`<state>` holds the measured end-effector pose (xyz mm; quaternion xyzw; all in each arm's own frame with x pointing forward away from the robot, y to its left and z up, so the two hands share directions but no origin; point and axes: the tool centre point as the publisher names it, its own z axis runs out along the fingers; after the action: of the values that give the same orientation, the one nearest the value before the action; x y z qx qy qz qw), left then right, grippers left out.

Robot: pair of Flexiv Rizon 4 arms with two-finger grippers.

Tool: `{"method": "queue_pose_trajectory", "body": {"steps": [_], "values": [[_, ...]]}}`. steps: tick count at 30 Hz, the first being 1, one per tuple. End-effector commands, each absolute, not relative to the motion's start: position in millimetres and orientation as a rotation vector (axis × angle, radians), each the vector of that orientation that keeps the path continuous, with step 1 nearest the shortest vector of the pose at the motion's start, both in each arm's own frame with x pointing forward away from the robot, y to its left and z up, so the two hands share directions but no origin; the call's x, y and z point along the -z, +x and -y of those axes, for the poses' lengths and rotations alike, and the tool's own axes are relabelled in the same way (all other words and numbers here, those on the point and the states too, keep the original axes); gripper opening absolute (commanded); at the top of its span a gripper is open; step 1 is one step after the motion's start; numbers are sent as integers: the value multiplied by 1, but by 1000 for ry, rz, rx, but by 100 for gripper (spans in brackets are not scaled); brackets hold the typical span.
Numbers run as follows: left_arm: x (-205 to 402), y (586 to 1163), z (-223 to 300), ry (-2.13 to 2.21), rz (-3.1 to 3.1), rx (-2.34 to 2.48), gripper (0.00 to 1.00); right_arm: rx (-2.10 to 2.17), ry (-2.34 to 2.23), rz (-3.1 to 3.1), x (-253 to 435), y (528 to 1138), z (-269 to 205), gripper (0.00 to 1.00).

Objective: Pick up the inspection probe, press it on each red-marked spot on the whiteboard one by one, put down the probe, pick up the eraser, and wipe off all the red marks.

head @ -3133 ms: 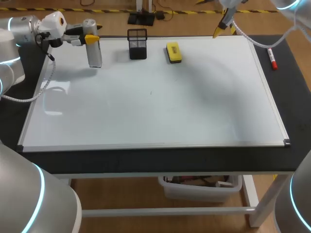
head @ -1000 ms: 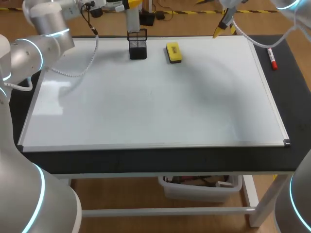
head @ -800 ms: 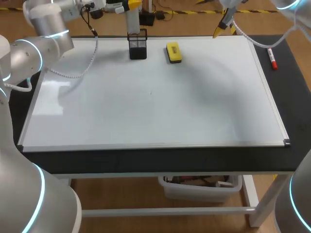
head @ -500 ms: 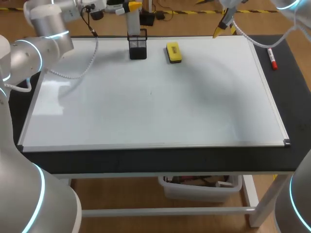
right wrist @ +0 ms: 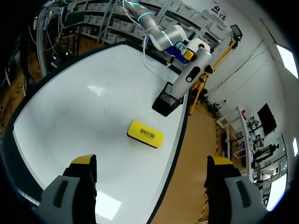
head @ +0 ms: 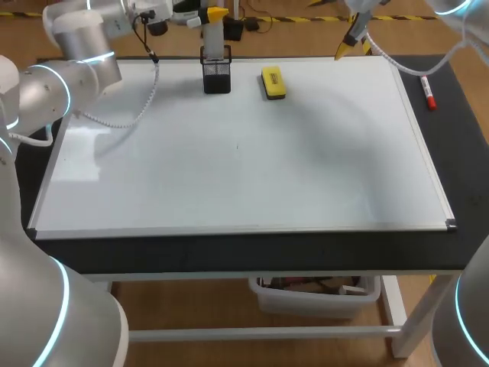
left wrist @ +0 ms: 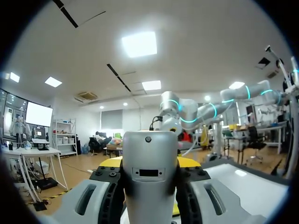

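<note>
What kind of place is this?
Likely a robot testing lab: a flat-lying whiteboard, a probe held in the left end effector, and a yellow eraser nearby.

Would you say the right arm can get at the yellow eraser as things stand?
Probably yes: the right gripper hangs open with the eraser ahead of it, bare on the whiteboard; the probe at the holder stands aside.

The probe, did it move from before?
Yes. The probe, in the left gripper, went from the whiteboard's left side over to the black mesh cup.
</note>
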<state>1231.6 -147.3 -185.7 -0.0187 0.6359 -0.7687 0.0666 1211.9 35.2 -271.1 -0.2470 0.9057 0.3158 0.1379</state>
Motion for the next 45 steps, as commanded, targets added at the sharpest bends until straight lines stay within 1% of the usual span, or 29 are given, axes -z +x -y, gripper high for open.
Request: {"method": "queue_pose_trajectory", "body": {"steps": [1,29,45], "values": [[194,1242,148,743,-2140,2551,0,-904,-717,-2623,269,1210,-35,100],[235,1254,151,776,-2187,2633,0,-904,-717,-2623,269,1210,-35,100],[260,1260,150,877,-2189,2650,0,-904,-717,-2623,269,1210,-35,100]]}}
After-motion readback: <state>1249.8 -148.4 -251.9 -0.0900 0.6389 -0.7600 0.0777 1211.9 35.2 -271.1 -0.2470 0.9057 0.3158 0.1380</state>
